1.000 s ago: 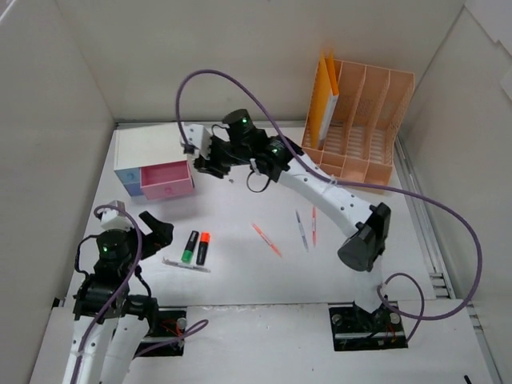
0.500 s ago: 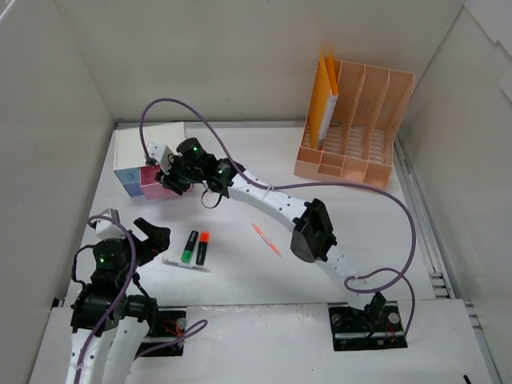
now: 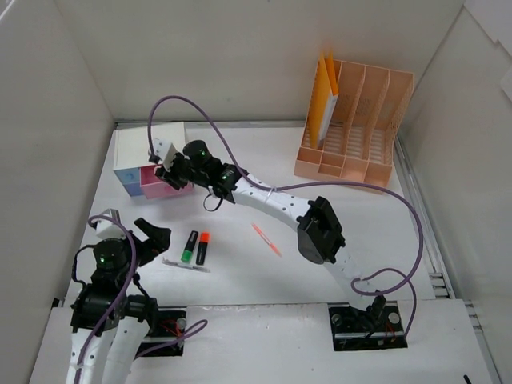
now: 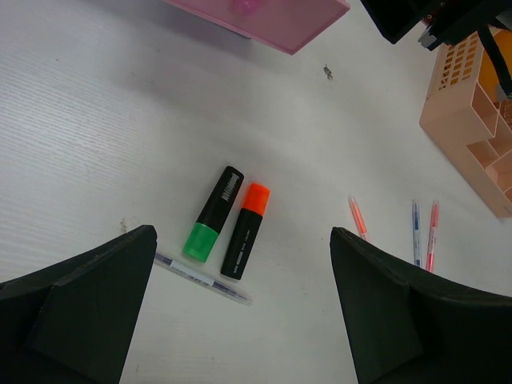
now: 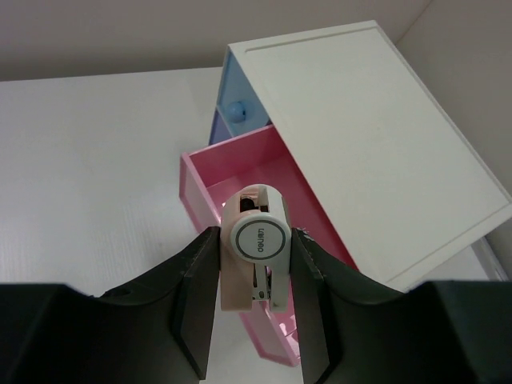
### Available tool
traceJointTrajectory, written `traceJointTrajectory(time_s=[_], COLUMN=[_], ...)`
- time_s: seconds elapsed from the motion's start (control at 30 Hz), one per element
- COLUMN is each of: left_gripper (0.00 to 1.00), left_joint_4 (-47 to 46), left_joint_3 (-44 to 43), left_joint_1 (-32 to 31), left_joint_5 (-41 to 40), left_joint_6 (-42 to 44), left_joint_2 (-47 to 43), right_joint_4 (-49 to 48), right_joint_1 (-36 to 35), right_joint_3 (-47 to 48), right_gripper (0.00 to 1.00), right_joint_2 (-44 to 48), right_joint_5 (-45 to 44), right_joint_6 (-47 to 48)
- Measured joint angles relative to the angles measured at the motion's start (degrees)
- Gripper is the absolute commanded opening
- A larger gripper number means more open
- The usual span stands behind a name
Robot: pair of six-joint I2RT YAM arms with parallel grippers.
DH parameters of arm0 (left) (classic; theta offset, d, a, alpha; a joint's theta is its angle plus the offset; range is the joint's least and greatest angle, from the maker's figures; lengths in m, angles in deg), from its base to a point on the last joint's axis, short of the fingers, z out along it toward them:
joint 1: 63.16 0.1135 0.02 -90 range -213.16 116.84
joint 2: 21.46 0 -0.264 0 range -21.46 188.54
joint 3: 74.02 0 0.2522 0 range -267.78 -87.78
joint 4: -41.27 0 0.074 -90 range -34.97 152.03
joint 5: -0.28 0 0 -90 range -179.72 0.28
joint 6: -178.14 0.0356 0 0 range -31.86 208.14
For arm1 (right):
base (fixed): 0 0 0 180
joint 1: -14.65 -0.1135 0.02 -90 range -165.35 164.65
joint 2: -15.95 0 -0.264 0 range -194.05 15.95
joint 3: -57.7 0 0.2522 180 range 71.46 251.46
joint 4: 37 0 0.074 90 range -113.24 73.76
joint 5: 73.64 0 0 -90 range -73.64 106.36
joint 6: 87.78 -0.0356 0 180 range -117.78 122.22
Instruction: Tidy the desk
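Note:
The white desk [image 3: 240, 272] holds a small white drawer box [image 3: 140, 144] at the back left, with its pink drawer [image 3: 156, 184] pulled open. My right gripper [image 3: 170, 174] is over that drawer, shut on a peach-and-white stapler [image 5: 256, 256]. In the right wrist view the stapler hangs above the open pink drawer [image 5: 240, 164]. My left gripper [image 3: 152, 232] is open and empty. Below it lie a green highlighter [image 4: 213, 214], an orange highlighter [image 4: 246, 230] and a clear pen [image 4: 202, 278].
An orange pen [image 3: 266, 238] lies mid-desk. A blue pen [image 4: 417, 233] and a pink pen [image 4: 432, 235] lie further right, hidden under my right arm in the top view. A peach file rack [image 3: 356, 120] with a yellow folder [image 3: 322, 100] stands at the back right.
My right arm has swung left from beside the drawer box and now holds the stapler over the open pink drawer. My left arm shifted slightly and stays open.

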Motion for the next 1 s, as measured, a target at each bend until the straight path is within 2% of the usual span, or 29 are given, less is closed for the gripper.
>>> traceJointTrajectory(time_s=[0.3,0.67,0.73,0.77,0.87,0.97,1.0], left_gripper=[0.86,0.86,0.86,0.86,0.86,0.86,0.86], left_joint_4=[0.0,0.0,0.0,0.0,0.0,0.0,-0.1], left_joint_3=[0.0,0.0,0.0,0.0,0.0,0.0,0.0], left_joint_1=[0.0,0.0,0.0,0.0,0.0,0.0,0.0], left_joint_5=[0.2,0.2,0.2,0.2,0.2,0.3,0.4], left_joint_6=[0.0,0.0,0.0,0.0,0.0,0.0,0.0], left_joint_2=[0.0,1.1,1.4,1.6,1.6,1.7,1.9], right_joint_4=[-8.5,-10.5,-10.6,-10.6,-10.5,-10.3,-10.3], right_joint_1=[0.5,1.6,1.6,1.7,1.9,1.9,2.0], right_joint_3=[-1.7,-2.9,-4.0,-4.4,-4.7,-4.7,-4.8], right_gripper=[0.00,0.06,0.13,0.22,0.37,0.62,0.63], right_joint_2=[0.0,0.0,0.0,-0.1,-0.7,-1.0,-1.0], right_joint_5=[-4.1,-4.2,-4.2,-4.2,-4.2,-4.2,-4.2], right_joint_6=[1.0,3.3,3.7,3.9,4.3,4.3,4.1])
